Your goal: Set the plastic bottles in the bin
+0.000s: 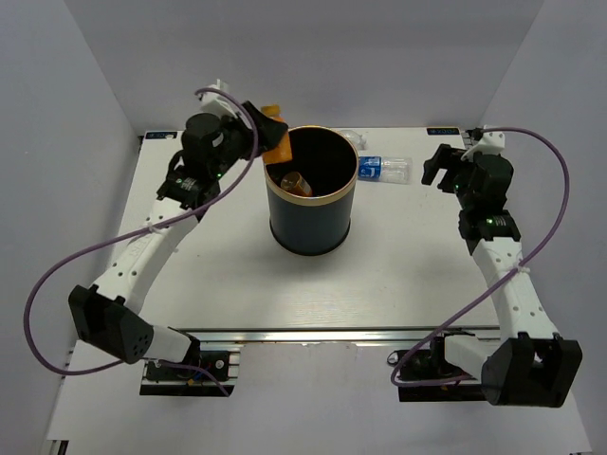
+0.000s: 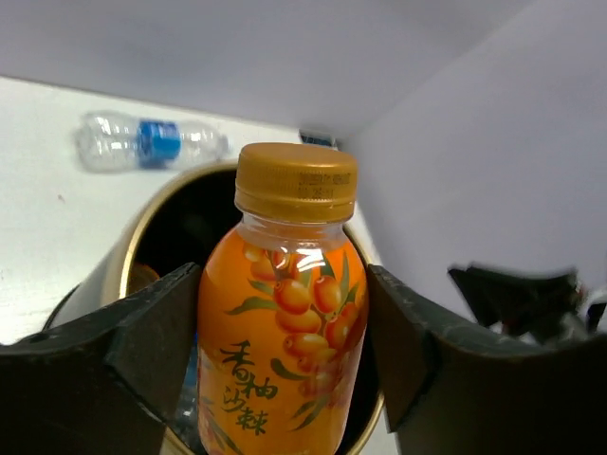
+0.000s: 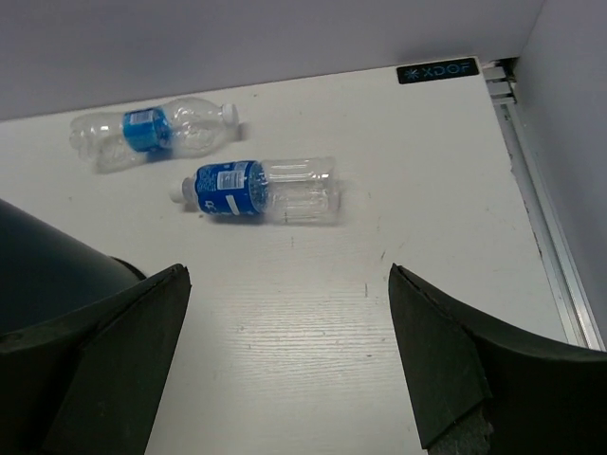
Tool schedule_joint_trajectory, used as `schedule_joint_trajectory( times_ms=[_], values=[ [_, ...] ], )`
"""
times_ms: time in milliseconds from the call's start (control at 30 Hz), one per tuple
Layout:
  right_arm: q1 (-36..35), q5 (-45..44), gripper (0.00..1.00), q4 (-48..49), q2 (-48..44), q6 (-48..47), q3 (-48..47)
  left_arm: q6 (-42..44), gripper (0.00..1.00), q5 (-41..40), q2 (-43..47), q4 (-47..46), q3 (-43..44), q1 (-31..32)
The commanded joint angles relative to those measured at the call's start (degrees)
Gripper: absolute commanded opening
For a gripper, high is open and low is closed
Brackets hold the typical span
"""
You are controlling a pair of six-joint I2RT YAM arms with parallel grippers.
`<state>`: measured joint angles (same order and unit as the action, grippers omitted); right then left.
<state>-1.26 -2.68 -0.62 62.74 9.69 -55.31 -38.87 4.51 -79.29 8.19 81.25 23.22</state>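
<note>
My left gripper (image 1: pixel 273 133) is opening around the stubby orange bottle (image 2: pixel 282 313) over the far-left rim of the dark bin (image 1: pixel 313 223). The bin's gold rim and dark mouth show behind the bottle in the left wrist view (image 2: pixel 128 256). An amber bottle (image 1: pixel 294 183) lies inside the bin. A clear bottle with a blue label (image 3: pixel 256 190) lies on the table right of the bin, also seen from above (image 1: pixel 384 170). A second clear bottle (image 3: pixel 152 132) lies behind it. My right gripper (image 3: pixel 289 341) is open and empty, above the table near these bottles.
The bin's wall (image 3: pixel 47 275) fills the left edge of the right wrist view. A metal rail (image 3: pixel 541 209) runs along the table's right edge. White walls enclose the table on three sides.
</note>
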Motion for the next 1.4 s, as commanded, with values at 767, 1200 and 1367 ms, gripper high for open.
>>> schedule_joint_trajectory(
  times_ms=[767, 1200, 1367],
  values=[
    [-0.5, 30.99, 0.89, -42.96, 60.12, -66.28, -66.14, 12.34, 0.98, -15.15, -7.03, 16.44, 18.08, -4.83],
    [-7.09, 8.67, 0.89, -34.31, 73.22, -68.95, -65.19, 5.12, 0.98, -19.89, -3.06, 9.83, -4.08, -17.95],
    [-7.71, 6.54, 0.89, -27.34, 77.96, -66.21, -66.77, 5.74, 0.98, -19.19, -4.38, 10.09, -5.05, -18.91]
  ],
)
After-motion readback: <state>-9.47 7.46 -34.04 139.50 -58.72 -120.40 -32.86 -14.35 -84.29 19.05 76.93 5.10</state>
